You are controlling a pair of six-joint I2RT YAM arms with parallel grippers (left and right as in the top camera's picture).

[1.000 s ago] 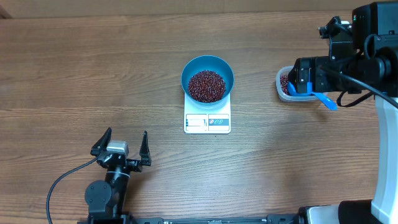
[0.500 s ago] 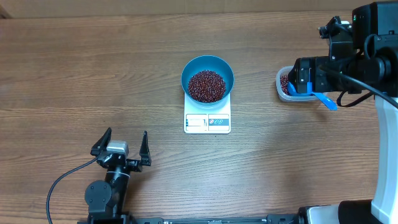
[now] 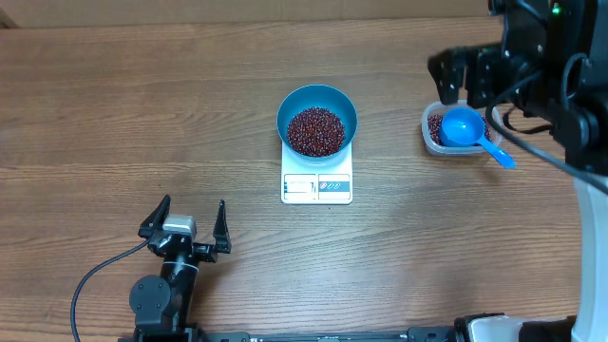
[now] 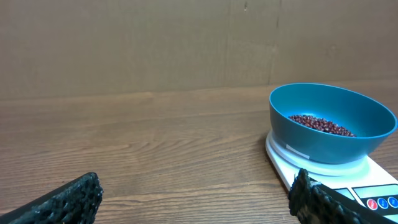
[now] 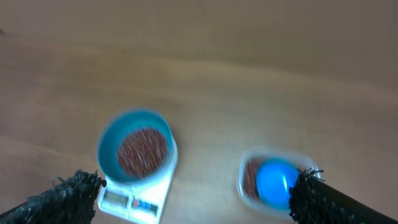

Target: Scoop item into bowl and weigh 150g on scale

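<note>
Right hand (image 5: 193, 183) spread wide, empty, near the clear tub (image 3: 427, 125); left hand (image 3: 191, 214) spread too. Beans (image 3: 316, 130) heaped in the blue bowl (image 3: 286, 112) on the scale (image 3: 316, 188), more under the scoop (image 3: 462, 126) in the tub. Likely loose and rolling: best moved by scoop, pinched at its stiff handle (image 3: 501, 155).

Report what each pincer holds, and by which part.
Nothing. Left pincer and right pincer are both open and empty; the blue scoop lies in the tub.
</note>
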